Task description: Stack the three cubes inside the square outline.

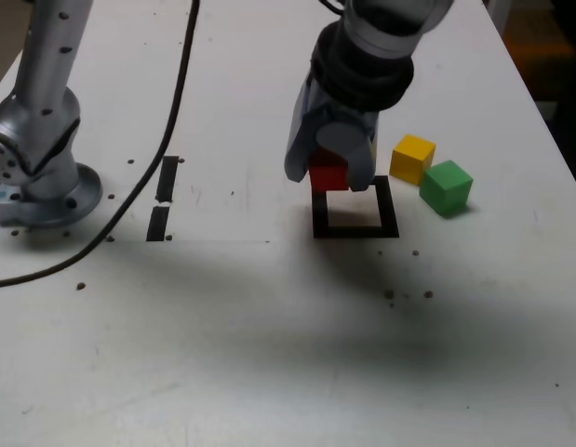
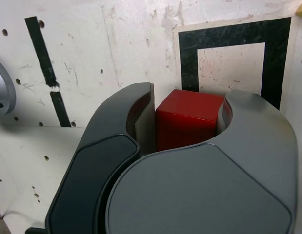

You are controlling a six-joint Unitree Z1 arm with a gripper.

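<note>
You've got the gripper [image 1: 328,175] partly closed, fingers [image 2: 107,114] about one cube width apart, with the red cube [image 1: 331,179] between them. Wrist view shows a finger against each of two opposite sides of it, so you have a grip.

Your red cube is just above the middle of the frame in the exterior view, right of center, overlapping the upper left corner of the black square outline [image 1: 389,209]. Can't tell you whether it's touching the table [image 1: 269,372] or lifted off it. The outline's white middle shows below and right of the cube.

Your other two cubes are outside the outline, to its right in the exterior view: yellow cube [image 1: 412,160] near its upper right corner, green cube [image 1: 446,189] just beside the yellow one, lower and further right. Neither is stacked.

Left part of that frame: you've two short black tape strips [image 1: 167,179], one above the other, then the metal base [image 1: 50,200] at the left edge. A black cable [image 1: 179,98] curves down between you and the strips, crossing near them.
</note>
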